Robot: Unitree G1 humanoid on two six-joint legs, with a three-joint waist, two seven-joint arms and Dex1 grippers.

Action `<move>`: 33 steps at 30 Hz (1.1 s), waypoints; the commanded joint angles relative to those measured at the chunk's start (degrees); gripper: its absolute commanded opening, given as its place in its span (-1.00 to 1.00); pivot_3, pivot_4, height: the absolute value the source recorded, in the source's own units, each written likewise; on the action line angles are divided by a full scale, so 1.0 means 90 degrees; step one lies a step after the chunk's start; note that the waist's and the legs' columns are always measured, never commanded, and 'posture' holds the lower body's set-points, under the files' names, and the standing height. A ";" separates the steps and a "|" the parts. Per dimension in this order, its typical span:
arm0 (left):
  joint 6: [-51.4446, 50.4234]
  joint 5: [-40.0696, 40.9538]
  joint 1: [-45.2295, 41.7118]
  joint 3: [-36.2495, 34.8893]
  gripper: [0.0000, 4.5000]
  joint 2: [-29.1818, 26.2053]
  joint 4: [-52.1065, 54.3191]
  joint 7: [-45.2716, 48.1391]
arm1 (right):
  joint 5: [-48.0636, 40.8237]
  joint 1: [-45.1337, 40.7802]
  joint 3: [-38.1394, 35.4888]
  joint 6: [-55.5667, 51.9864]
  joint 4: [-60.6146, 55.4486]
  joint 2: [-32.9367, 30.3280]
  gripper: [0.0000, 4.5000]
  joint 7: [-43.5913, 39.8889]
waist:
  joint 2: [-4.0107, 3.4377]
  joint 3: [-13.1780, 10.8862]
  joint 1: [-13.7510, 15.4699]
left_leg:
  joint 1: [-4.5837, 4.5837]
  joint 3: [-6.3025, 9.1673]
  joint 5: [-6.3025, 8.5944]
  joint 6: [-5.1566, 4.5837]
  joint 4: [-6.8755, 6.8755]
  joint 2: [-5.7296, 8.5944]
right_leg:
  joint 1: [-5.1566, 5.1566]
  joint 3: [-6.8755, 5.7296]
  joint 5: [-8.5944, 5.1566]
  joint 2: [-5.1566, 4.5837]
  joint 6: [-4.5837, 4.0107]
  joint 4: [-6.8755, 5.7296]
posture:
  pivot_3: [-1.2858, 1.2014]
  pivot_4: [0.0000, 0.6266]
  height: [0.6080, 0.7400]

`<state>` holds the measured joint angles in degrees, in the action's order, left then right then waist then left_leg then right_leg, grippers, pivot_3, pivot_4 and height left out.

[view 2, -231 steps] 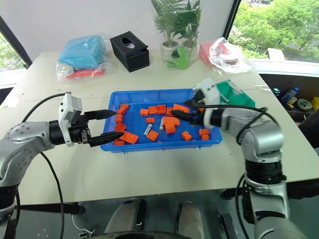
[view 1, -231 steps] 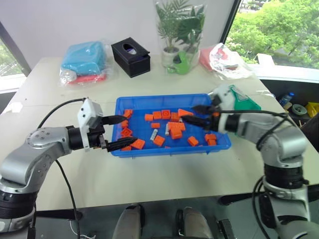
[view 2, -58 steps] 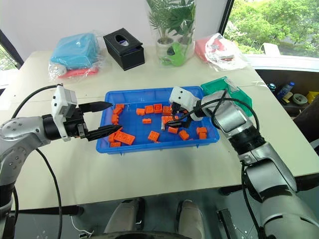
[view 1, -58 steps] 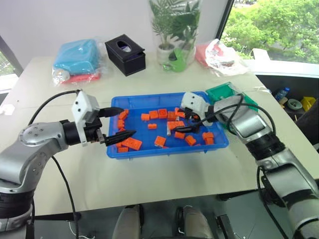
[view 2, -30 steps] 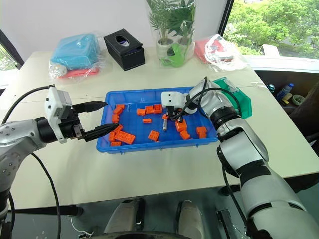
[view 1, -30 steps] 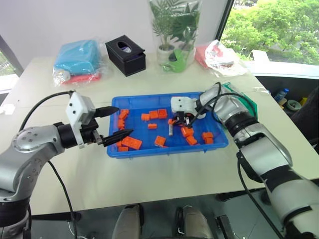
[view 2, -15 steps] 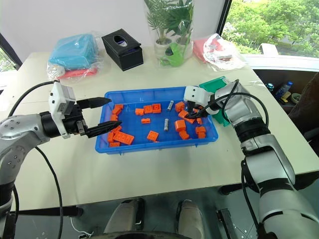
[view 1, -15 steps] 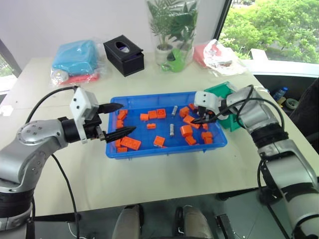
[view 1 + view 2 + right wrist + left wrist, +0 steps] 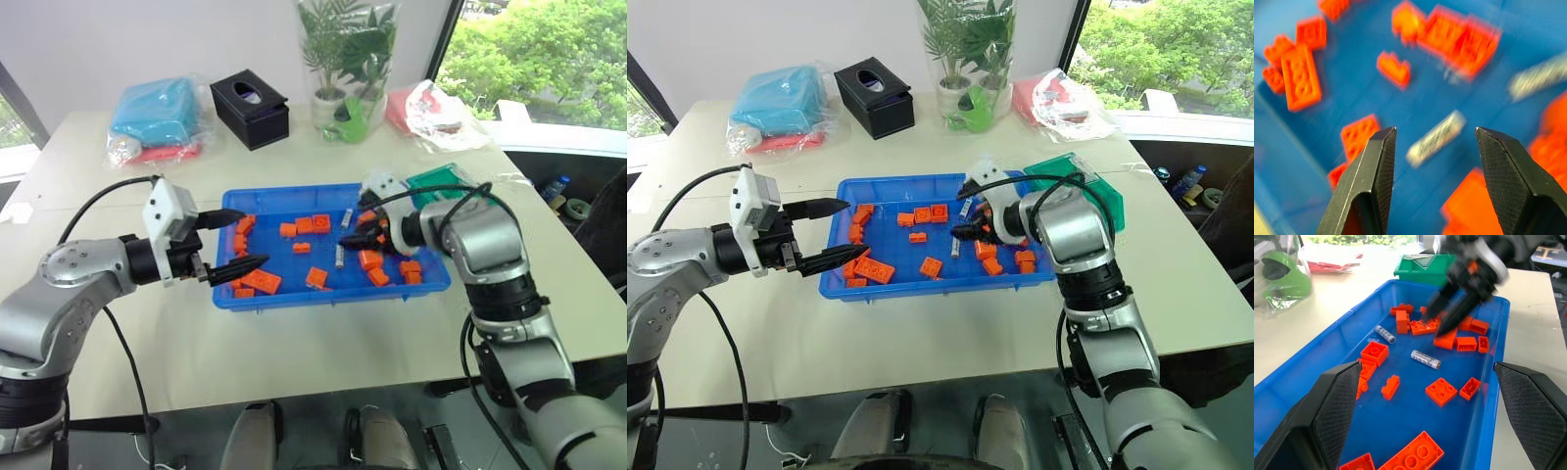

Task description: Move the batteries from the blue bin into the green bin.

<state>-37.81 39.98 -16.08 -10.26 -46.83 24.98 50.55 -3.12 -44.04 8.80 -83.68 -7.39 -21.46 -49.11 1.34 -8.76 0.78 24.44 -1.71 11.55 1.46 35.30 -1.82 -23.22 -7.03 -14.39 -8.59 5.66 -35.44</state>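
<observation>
The blue bin (image 9: 294,297) lies mid-table, with orange bricks (image 9: 259,282) scattered inside. Two silver-grey batteries rest on its floor, one battery (image 9: 338,257) near the middle and another battery (image 9: 346,217) by the far wall. Hovering just above the middle battery (image 9: 1436,138), my right gripper (image 9: 351,235) points down to the left; it is open and holds nothing. At the bin's left end my left gripper (image 9: 245,238) stays open and empty over the rim. Behind my right arm stands the green bin (image 9: 441,181), to the right of the blue bin.
Along the table's far side stand a teal wrapped bundle (image 9: 157,110), a black tissue box (image 9: 250,110), a bagged potted plant (image 9: 343,59), a light green scoop-shaped object (image 9: 348,122) and a clear bag with red contents (image 9: 431,103). Bare tabletop lies in front of the blue bin.
My right gripper partly closed, swung right toward the green bin, then came back over the middle of the blue bin with its wrist rolled. The left gripper stayed put.
</observation>
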 commanded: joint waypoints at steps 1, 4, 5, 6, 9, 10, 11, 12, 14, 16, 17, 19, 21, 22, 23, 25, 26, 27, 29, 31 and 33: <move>0.0107 0.0009 -0.0135 -0.0070 1.00 -0.0027 0.0137 0.0002 | -0.0242 0.0015 -0.0032 -0.0134 -0.0184 0.0137 0.15 0.0480 | -0.0002 -0.0001 -0.0008 | 0.0001 -0.0001 -0.0001 -0.0001 -0.0001 0.0000 | 0.0000 0.0000 0.0000 0.0000 0.0000 -0.0001 | 0.03 -0.52 -0.20; 0.0097 0.0013 -0.0155 -0.0063 1.00 -0.0027 0.0138 0.0006 | -0.0405 -0.0057 -0.0083 -0.0065 0.0085 0.0333 0.15 0.0791 | 0.0000 0.0000 -0.0010 | -0.0001 -0.0002 -0.0009 -0.0015 -0.0002 0.0000 | -0.0001 0.0000 0.0001 0.0003 0.0002 -0.0002 | 0.03 -0.52 -0.20; 0.0095 0.0010 -0.0156 -0.0059 1.00 -0.0028 0.0142 0.0004 | -0.0445 -0.0085 -0.0085 0.0010 0.0189 0.0381 0.15 0.0877 | -0.0001 -0.0001 -0.0011 | -0.0001 -0.0002 -0.0009 -0.0015 -0.0002 0.0000 | -0.0001 0.0000 0.0001 0.0004 0.0002 -0.0002 | 0.03 -0.52 -0.20; 0.0089 0.0013 -0.0153 -0.0063 1.00 -0.0031 0.0146 0.0003 | -0.0475 -0.0126 -0.0102 0.0103 0.0331 0.0453 0.15 0.0979 | -0.0001 -0.0001 -0.0012 | -0.0001 -0.0002 -0.0009 -0.0015 -0.0002 0.0000 | -0.0001 0.0000 0.0002 0.0004 0.0003 -0.0002 | 0.03 -0.52 -0.20; 0.0065 0.0032 -0.0143 -0.0093 1.00 -0.0047 0.0171 -0.0009 | -0.0546 -0.0226 -0.0135 0.0422 0.0758 0.0619 0.15 0.1261 | -0.0002 -0.0001 -0.0006 | -0.0001 -0.0003 -0.0010 -0.0016 -0.0002 0.0000 | -0.0002 0.0000 0.0001 0.0004 0.0002 -0.0002 | 0.03 -0.52 -0.20; 0.0061 0.0033 -0.0133 -0.0105 1.00 -0.0052 0.0179 -0.0016 | -0.0571 -0.0229 -0.0129 0.0507 0.0882 0.0664 0.15 0.1340 | -0.0002 -0.0001 -0.0001 | -0.0001 -0.0003 -0.0010 -0.0016 -0.0002 0.0000 | -0.0001 0.0000 0.0001 0.0004 0.0003 -0.0002 | 0.03 -0.52 -0.20; 0.0058 0.0032 -0.0126 -0.0111 1.00 -0.0054 0.0185 -0.0023 | -0.0596 -0.0224 -0.0119 0.0580 0.0987 0.0695 0.15 0.1404 | -0.0001 -0.0001 -0.0002 | 0.0000 -0.0002 -0.0010 -0.0016 -0.0001 0.0000 | -0.0001 0.0000 0.0001 0.0003 0.0002 -0.0002 | 0.03 -0.52 -0.20; 0.0055 0.0032 -0.0118 -0.0118 1.00 -0.0055 0.0192 -0.0032 | -0.0614 -0.0203 -0.0080 0.0666 0.1086 0.0717 0.15 0.1457 | 0.0001 0.0001 -0.0004 | 0.0000 -0.0003 -0.0010 -0.0016 0.0000 0.0001 | -0.0001 0.0000 0.0001 0.0003 0.0002 -0.0002 | 0.03 -0.52 -0.20; 0.0049 0.0035 -0.0103 -0.0128 1.00 -0.0053 0.0208 -0.0051 | -0.0640 -0.0164 0.0010 0.0839 0.1237 0.0734 0.15 0.1542 | 0.0000 0.0000 -0.0003 | 0.0000 -0.0002 -0.0010 -0.0016 0.0000 0.0001 | -0.0001 0.0000 0.0001 0.0003 0.0003 -0.0002 | 0.03 -0.52 -0.20; 0.0041 0.0046 -0.0085 -0.0137 1.00 -0.0049 0.0240 -0.0077 | -0.0647 -0.0150 0.0086 0.1011 0.1400 0.0757 0.15 0.1608 | 0.0002 0.0002 -0.0011 | 0.0000 -0.0002 -0.0010 -0.0017 0.0000 0.0001 | -0.0001 0.0000 0.0001 0.0004 0.0003 -0.0002 | 0.03 -0.52 -0.20; 0.0036 0.0054 -0.0072 -0.0148 1.00 -0.0047 0.0260 -0.0095 | -0.0654 -0.0146 0.0103 0.1081 0.1484 0.0773 0.15 0.1638 | 0.0003 0.0003 -0.0013 | 0.0000 -0.0003 -0.0010 -0.0017 0.0000 0.0000 | -0.0001 0.0000 0.0001 0.0004 0.0003 -0.0002 | 0.03 -0.52 -0.20; 0.0028 0.0069 -0.0055 -0.0171 1.00 -0.0046 0.0284 -0.0122 | -0.0694 -0.0143 0.0129 0.1173 0.1571 0.0776 0.05 0.1669 | 0.0005 0.0005 -0.0013 | -0.0002 -0.0002 -0.0010 -0.0017 -0.0001 0.0000 | 0.0000 0.0000 0.0001 0.0005 0.0003 -0.0003 | 0.03 -0.52 -0.20; 0.0030 0.0070 -0.0055 -0.0183 1.00 -0.0048 0.0276 -0.0134 | -0.0728 -0.0156 0.0190 0.1272 0.1601 0.0740 -0.17 0.1654 | 0.0009 0.0008 -0.0012 | -0.0002 -0.0002 -0.0010 -0.0017 -0.0001 0.0000 | 0.0000 0.0000 0.0001 0.0005 0.0003 -0.0003 | 0.03 -0.52 -0.20; 0.0035 0.0067 -0.0056 -0.0188 1.00 -0.0050 0.0269 -0.0136 | -0.0751 -0.0165 0.0218 0.1300 0.1599 0.0721 -0.42 0.1644 | 0.0011 0.0009 -0.0012 | -0.0002 -0.0002 -0.0010 -0.0017 -0.0001 0.0000 | 0.0000 0.0000 0.0001 0.0005 0.0002 -0.0003 | 0.03 -0.52 -0.20; 0.0040 0.0064 -0.0058 -0.0190 1.00 -0.0050 0.0264 -0.0139 | -0.0776 -0.0172 0.0229 0.1309 0.1600 0.0707 -0.61 0.1642 | 0.0011 0.0009 -0.0012 | -0.0002 -0.0002 -0.0010 -0.0017 -0.0001 0.0000 | 0.0000 0.0000 0.0001 0.0005 0.0002 -0.0003 | 0.03 -0.52 -0.20; 0.0053 0.0059 -0.0058 -0.0194 1.00 -0.0048 0.0249 -0.0137 | -0.0820 -0.0183 0.0231 0.1310 0.1603 0.0691 -0.97 0.1656 | 0.0011 0.0010 -0.0013 | -0.0002 -0.0002 -0.0010 -0.0017 -0.0001 0.0000 | 0.0000 0.0000 0.0001 0.0005 0.0002 -0.0003 | 0.03 -0.52 -0.20; 0.0058 0.0057 -0.0065 -0.0184 1.00 -0.0036 0.0240 -0.0140 | -0.0851 -0.0186 0.0219 0.1288 0.1550 0.0643 -0.97 0.1648 | 0.0011 0.0009 -0.0011 | -0.0002 -0.0001 -0.0010 -0.0017 -0.0001 -0.0001 | -0.0001 0.0000 0.0001 0.0005 0.0002 -0.0003 | 0.03 -0.52 -0.20; 0.0061 0.0056 -0.0072 -0.0172 1.00 -0.0024 0.0234 -0.0143 | -0.0879 -0.0191 0.0207 0.1262 0.1478 0.0581 -0.97 0.1635 | 0.0010 0.0009 -0.0009 | -0.0002 -0.0001 -0.0010 -0.0017 -0.0001 0.0000 | -0.0001 0.0000 0.0001 0.0005 0.0002 -0.0003 | 0.03 -0.52 -0.20; 0.0066 0.0060 -0.0071 -0.0144 1.00 -0.0006 0.0236 -0.0134 | -0.0956 -0.0221 0.0113 0.1200 0.1238 0.0380 -0.97 0.1600 | 0.0008 0.0008 0.0002 | -0.0001 -0.0001 -0.0010 -0.0016 -0.0001 0.0000 | -0.0001 0.0000 0.0000 0.0004 0.0001 -0.0003 | 0.03 -0.52 -0.20; 0.0072 0.0070 -0.0051 -0.0120 1.00 0.0009 0.0241 -0.0111 | -0.1141 -0.0365 -0.0293 0.0956 0.0872 0.0038 -0.97 0.1560 | 0.0006 0.0006 0.0013 | 0.0002 -0.0001 -0.0009 -0.0016 0.0000 0.0001 | -0.0001 0.0000 0.0000 0.0002 0.0001 -0.0001 | 0.03 -0.52 -0.20; 0.0087 0.0058 -0.0032 -0.0082 1.00 0.0021 0.0244 -0.0087 | -0.1303 -0.0510 -0.0671 0.0846 0.0501 -0.0485 -0.97 0.1459 | 0.0002 0.0003 0.0013 | 0.0006 0.0000 -0.0009 -0.0016 0.0001 0.0001 | -0.0003 0.0000 0.0000 0.0000 0.0001 0.0001 | 0.03 -0.52 -0.20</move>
<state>-37.92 40.05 -16.15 -10.28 -46.72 25.96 49.61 -13.28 -45.43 7.30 -75.45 1.93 -22.86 -35.28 1.36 -8.73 0.90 24.50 -1.72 11.46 1.32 35.31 -1.80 -23.24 -7.03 -14.39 -8.60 5.67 -35.42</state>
